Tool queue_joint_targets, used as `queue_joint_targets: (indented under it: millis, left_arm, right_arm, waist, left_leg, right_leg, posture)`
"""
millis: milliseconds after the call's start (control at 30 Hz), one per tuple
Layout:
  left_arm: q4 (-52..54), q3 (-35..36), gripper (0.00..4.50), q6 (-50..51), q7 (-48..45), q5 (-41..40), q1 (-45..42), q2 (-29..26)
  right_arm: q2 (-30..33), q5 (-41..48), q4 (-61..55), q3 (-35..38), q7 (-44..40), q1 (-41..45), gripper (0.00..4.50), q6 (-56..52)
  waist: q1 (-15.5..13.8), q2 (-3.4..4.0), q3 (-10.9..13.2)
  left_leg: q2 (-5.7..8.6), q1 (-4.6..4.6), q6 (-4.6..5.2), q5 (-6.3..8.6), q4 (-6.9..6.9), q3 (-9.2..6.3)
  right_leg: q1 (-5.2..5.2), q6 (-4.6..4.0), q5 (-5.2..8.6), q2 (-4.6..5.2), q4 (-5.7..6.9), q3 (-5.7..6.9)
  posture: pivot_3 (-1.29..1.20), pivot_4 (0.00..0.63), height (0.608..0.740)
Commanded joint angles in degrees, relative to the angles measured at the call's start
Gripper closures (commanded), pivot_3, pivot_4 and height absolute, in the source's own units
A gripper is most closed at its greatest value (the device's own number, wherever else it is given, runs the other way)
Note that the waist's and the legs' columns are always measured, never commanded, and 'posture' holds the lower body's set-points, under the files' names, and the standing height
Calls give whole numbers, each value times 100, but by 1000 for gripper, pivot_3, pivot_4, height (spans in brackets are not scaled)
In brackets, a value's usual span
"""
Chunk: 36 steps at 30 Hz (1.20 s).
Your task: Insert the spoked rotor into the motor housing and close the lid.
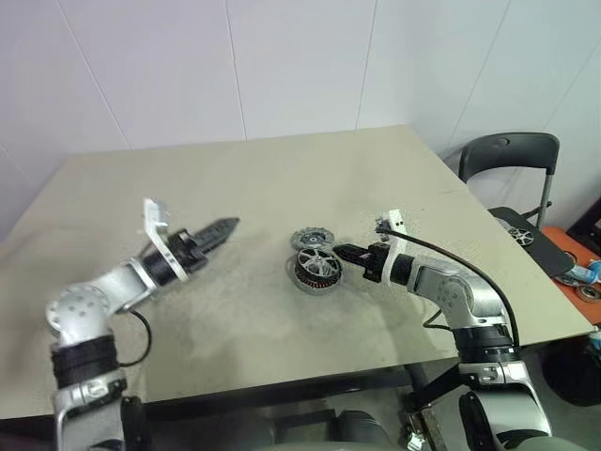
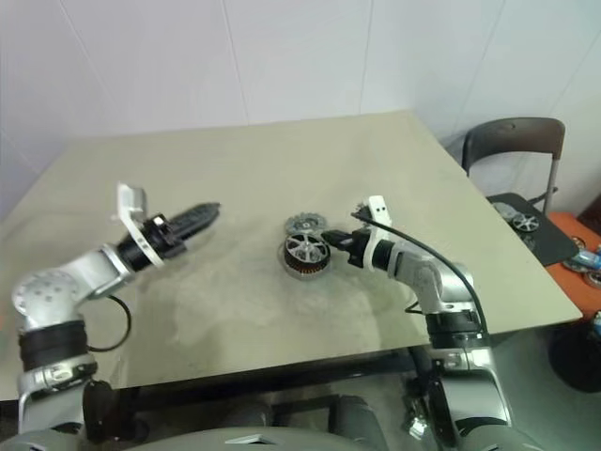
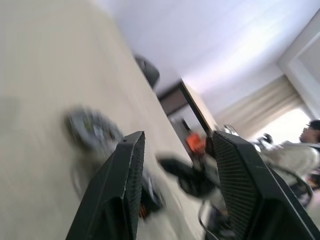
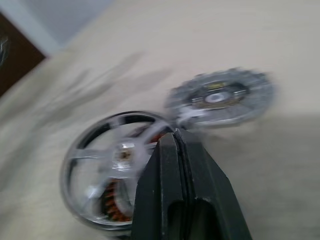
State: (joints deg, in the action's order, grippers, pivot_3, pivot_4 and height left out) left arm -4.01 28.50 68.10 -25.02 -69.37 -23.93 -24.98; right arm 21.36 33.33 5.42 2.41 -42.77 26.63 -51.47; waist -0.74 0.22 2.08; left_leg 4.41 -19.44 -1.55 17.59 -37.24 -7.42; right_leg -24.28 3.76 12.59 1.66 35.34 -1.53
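Note:
The spoked rotor (image 1: 317,264) lies inside the motor housing (image 1: 309,283) at the middle of the table. Copper windings show under its spokes in the right wrist view. The lid (image 1: 307,239), notched at its edge, lies flat on the table just behind the housing and touches it. My right gripper (image 4: 173,136) is shut with nothing between its fingers. Its tip rests at the rotor's (image 4: 117,152) rim on the side near the lid (image 4: 220,97). My left gripper (image 1: 223,227) hovers above the table well to the left of the housing, open and empty, its fingers (image 3: 131,165) parted partway.
The tan table (image 1: 235,319) has bare room all around the parts. A black chair (image 1: 507,155) stands off its right edge, with a dark seat (image 1: 540,246) holding another wheel. A person (image 3: 300,150) sits far off in the left wrist view.

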Motion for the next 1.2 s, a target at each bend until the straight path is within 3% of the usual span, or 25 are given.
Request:
queue_joint_targets:
  millis: [33,133,233,367,467,533,633,800,1200]
  left_arm:
    - [305,-114,2215,37,-27,-134,-163,-103]
    - [779,-466,2215,157,-223,-30,-135,-349]
    - [944,-988,2215,-69,-716,500,-55,-800]
    - [693,-1574,2215,-638,-1340,1243,-191,-1140]
    - [572,-1633,2215,-789,-1463,1387,-360,-1085]
    - [686,-1620,2215,-784,-1465,1380,-320,-1033]
    - [911,-1518,2175,-746,-1380,1334,-82,-961]
    - [1161,-1206,2175,-659,-1205,1192,305,-932]
    - [1627,-1062,2175,-624,-752,1050,694,-599]
  right_arm:
    - [518,470,-865,36,-583,138,4500,-376]
    - [1155,510,-1106,-67,-1174,446,4500,-346]
    - [1710,-52,-946,-786,-1826,884,4500,146]
    - [2015,-2052,-123,-2421,-2585,1542,4500,2633]
    - [1824,-3378,1027,-3143,-2551,2094,4500,4931]
    - [1573,-3452,1578,-3220,-2862,2418,4500,5533]
    - [1204,-3299,2104,-3142,-3422,2785,3917,5956]
    - [933,-3811,3062,-3347,-3864,3347,2354,6780]
    - [87,-4795,5200,-3470,-3650,4212,2354,8417]
  waist:
    - [1,-2,-1]
    - [6,-10,5]
    - [59,-10,5]
    - [161,-11,6]
    - [179,-23,15]
    - [173,-34,22]
    - [176,-35,23]
    - [155,-36,23]
    - [181,-37,24]
  left_leg:
    - [1,0,1,1,1,0]
    - [1,-7,2,2,0,0]
    - [-2,1,4,3,7,11]
    - [-13,12,-4,-2,13,17]
    - [-12,13,-5,-4,1,34]
    - [-12,9,-5,-4,-2,34]
    - [-12,2,-33,-19,6,29]
    - [-11,-4,-34,-18,13,28]
    - [-10,6,-36,-19,10,25]
  right_leg:
    - [0,0,0,1,-3,0]
    - [-1,1,0,3,-11,0]
    - [-2,0,1,-1,-10,-2]
    - [4,11,10,-14,-2,4]
    - [6,13,8,-13,1,-1]
    - [1,2,-1,-12,1,-7]
    - [-14,-9,-8,-9,0,-15]
    - [-23,-10,-8,-7,-2,-24]
    - [-23,-17,-10,-10,25,-25]
  posture:
    - [0,0,740]
    - [0,0,740]
    - [0,0,740]
    - [0,0,740]
    - [0,0,740]
    - [0,0,740]
    - [0,0,740]
    - [0,0,740]
    - [0,0,740]
